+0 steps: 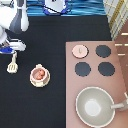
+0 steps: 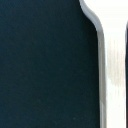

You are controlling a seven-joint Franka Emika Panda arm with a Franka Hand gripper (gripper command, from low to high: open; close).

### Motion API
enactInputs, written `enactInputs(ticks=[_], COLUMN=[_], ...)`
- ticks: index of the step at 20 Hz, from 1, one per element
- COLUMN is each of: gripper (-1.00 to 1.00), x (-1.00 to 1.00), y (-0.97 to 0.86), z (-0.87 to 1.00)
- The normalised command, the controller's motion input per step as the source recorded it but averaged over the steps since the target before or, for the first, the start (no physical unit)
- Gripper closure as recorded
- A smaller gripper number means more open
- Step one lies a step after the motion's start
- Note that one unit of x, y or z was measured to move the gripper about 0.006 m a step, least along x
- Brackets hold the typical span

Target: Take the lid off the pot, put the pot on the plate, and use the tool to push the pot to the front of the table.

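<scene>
Exterior view: pincer (image 1: 11,49) — grip state unclear — hovers just above the tool (image 1: 12,64).

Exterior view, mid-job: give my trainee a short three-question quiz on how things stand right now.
1. True or false: the pot sits on the plate.
2. Where is the lid?
A) on the pot
B) on the stove, over a burner spot
C) in the large pan
3. Which task thing is the gripper nearest to?

Key
1. True; the pot stands open on the plate, on the black table.
2. B
3. The tool, which lies just below the gripper toward the exterior view's bottom, near the exterior view's left edge.
</scene>
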Motion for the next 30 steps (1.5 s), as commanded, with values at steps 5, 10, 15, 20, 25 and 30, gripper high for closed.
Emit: enactInputs(ticks=[5,10,15,20,25,30], gripper=[-1.0,-1.0,-1.0,1.0,1.0,1.0], x=[-0.02,0.19,0.17,0.04,0.01,0.0], y=[-0.29,-0.08,0.0,0.0,0.0,-0.01], z=[-0.44,-0.43,-0.35,-0.05,0.01,0.01])
